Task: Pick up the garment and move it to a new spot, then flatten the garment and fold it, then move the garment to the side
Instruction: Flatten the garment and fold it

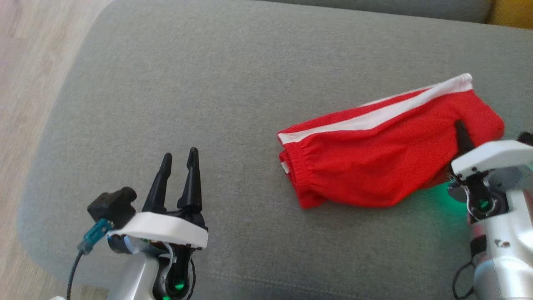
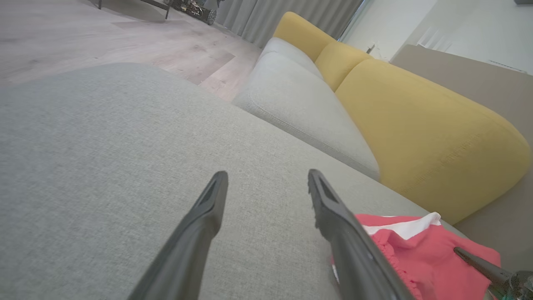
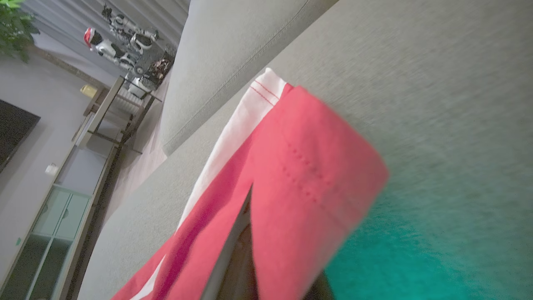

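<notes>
We find the left fingers (image 1: 191, 175) above the near left part of the grey cushion (image 1: 208, 83), spread wide and holding nothing. Over the cushion's right part, about midway between its near and far edges, the right fingers (image 1: 462, 135) are closed together on a fold of the garment (image 1: 374, 154), red shorts with a white side stripe. The garment rests bunched on the cushion's right half, with its elastic waistband toward the cushion's middle. Beyond the cushion's far edge stands a second grey seat (image 2: 291, 91) with a yellow backrest (image 2: 416, 137). Wood floor (image 1: 25, 62) borders the cushion's left side.
</notes>
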